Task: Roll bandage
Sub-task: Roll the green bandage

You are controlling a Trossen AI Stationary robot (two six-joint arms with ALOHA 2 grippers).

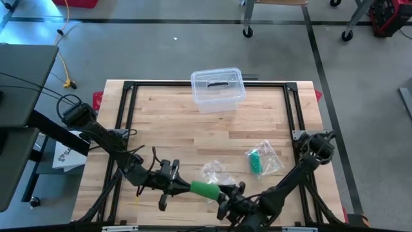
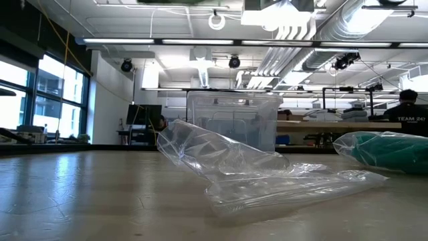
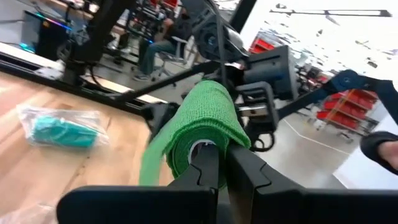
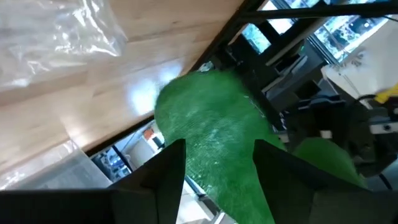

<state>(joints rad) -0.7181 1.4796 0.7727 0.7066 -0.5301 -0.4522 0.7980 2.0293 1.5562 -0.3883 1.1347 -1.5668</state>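
So the green fabric bandage roll point(image 1: 205, 189) is hanging in the air over the light wooden tabletop point(image 1: 193, 132), in from the near edge, roughly the middle of that edge, pinned between the two arms. The left gripper point(image 3: 214, 163) is clenched tight on the roll's core end, fingers basically pressed together with the layers wrapped around them. The right gripper point(image 4: 217, 163) comes in from the other side with its fingers spread wide either side of the loose green material, so it looks like it's straddling or loosely grasping the free tail, not pinching hard.

What I'd worry about:

- The whole thing sits over the table, in from the edge. If the left pinch slips, I reckon the roll drops onto the wood and not to the floor.
- That loose flap hanging off the roll could go slack and bunch up if the right side doesn't keep tension, and you'd get a lumpy, cone-shaped wind.
- The two wrists are very close together, so any twist risks knocking one into the other.
- The empty crinkled clear plastic wrapper point(image 1: 214, 171) lies just beside them and could get snagged.

The bagged teal bandage point(image 1: 257, 161) and the clear plastic lidded box point(image 1: 217, 89) at the far edge are well apart.
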